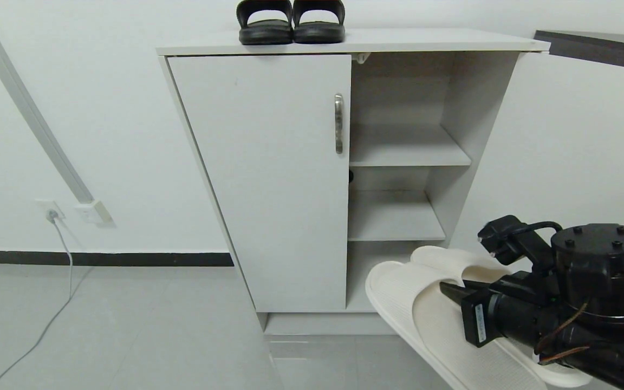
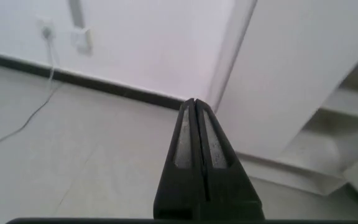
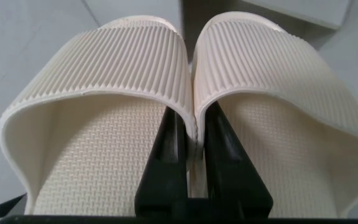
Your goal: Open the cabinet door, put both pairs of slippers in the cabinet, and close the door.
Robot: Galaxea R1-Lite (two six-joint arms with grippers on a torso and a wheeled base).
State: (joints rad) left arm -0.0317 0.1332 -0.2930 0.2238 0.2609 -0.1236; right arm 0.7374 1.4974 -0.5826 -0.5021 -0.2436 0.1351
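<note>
Right fingers pinch the white slippers by their inner straps, low before the cabinet. Left fingers pressed together, empty. Door open: done. Remaining: shelve these, then black slippers from cabinet top, close door.

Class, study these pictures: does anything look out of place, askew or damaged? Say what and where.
The black slippers sit on top of the cabinet, not on a shelf inside, so they look out of place. The white slippers are pinched together in the right gripper. Nothing looks spilled or damaged.
</note>
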